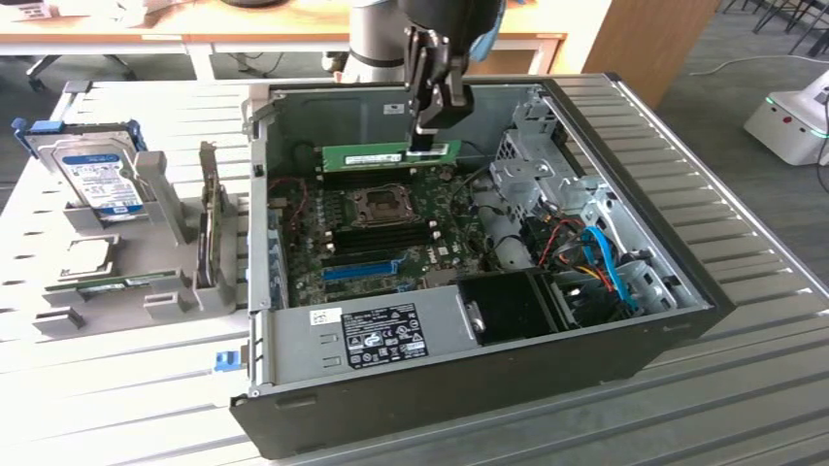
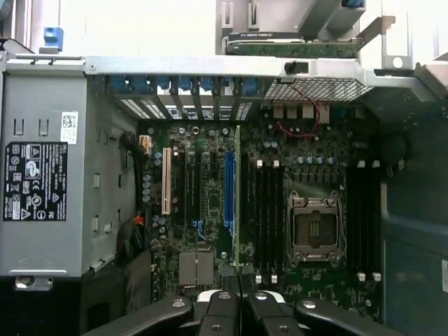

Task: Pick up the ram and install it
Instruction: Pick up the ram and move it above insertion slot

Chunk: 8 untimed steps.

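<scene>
**Lining the ram up over its slot**

We have the fingers (image 2: 221,308) closed tight on the ram (image 1: 379,155). They pinch the thin green stick by its upper edge near one end, so most of its length reaches out to one side of them. The ram hangs inside the open computer case (image 1: 622,330), long edge down, above the motherboard (image 1: 388,238). As we judge it, it is not yet seated in anything.

In the wrist view we look straight down the stick's edge, which runs away from the fingertips as a thin green line. It lies parallel to the black memory slots (image 2: 269,217) below the fingers. Those slots sit just to the side, toward the CPU socket (image 2: 313,227), and the blue slot (image 2: 228,189) sits just on the other side.

The step in hand, to our mind, is alignment. We want the stick's edge centred over one black slot, not over the blue one, and level from end to end. Because we grip it off-centre, the free end far from the fingers may dip or twist under pressure. A slow, straight, square approach therefore serves us best.

We cannot tell whether the slot latches stand open or which way the stick's notch faces. Both matter before any force goes on.
</scene>
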Motion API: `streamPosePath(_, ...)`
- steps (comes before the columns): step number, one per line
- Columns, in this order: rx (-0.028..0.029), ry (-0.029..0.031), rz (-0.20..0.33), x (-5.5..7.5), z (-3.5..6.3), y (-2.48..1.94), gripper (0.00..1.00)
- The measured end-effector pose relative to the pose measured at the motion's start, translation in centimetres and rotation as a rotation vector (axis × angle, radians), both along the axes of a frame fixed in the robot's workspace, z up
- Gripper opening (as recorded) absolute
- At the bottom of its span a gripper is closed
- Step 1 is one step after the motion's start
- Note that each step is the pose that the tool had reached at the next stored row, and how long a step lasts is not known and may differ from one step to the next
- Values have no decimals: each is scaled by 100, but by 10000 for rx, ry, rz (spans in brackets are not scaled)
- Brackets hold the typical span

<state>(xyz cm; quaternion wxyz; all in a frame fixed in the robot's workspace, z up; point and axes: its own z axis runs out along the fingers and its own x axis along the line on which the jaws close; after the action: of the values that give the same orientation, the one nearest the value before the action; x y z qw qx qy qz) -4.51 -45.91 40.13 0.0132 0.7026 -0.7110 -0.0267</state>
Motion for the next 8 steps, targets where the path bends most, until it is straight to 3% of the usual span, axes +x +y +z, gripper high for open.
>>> streamPosePath(8, 0, 4, 1, 59, 0, 0, 12)
